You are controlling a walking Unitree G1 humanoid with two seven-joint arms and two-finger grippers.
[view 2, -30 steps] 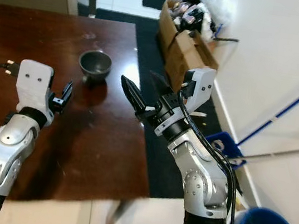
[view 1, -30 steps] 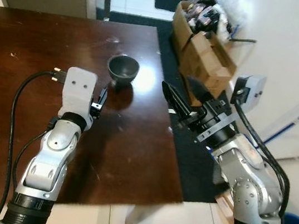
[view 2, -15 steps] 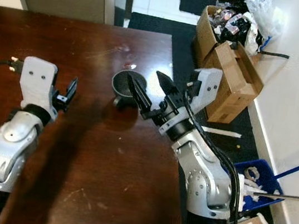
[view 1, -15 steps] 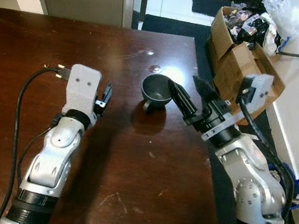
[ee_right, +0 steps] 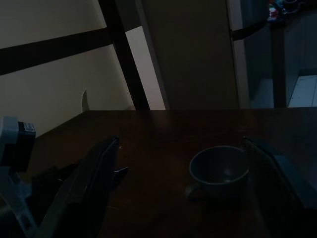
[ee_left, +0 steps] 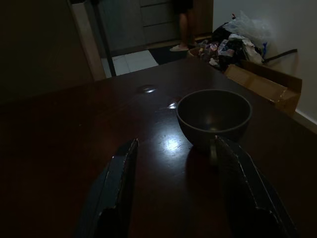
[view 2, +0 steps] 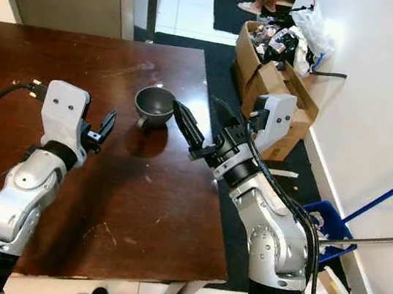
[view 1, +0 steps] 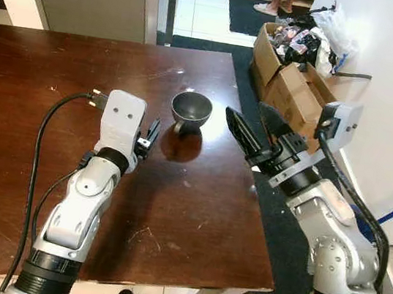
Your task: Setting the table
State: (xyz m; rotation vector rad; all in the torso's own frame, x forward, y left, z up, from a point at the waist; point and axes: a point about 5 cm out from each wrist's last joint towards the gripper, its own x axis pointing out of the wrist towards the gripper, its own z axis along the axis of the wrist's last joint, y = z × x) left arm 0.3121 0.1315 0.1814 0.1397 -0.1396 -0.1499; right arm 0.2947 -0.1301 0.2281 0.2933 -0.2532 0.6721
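One cup [view 1: 191, 109] stands on the table [view 1: 29, 78]; both grippers [view 1: 151, 136] [view 1: 254, 130] gape empty; setting barely begun.

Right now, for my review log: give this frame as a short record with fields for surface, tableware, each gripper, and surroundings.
surface: dark brown wooden table
tableware: one dark grey cup, upright, empty, near the table's right edge
left gripper: fingers open, hovering over the table beside the cup, not touching it
right gripper: fingers open, at the table's right edge, pointed toward the cup, holding nothing
surroundings: cardboard boxes on the floor by the white wall; a person's feet beyond
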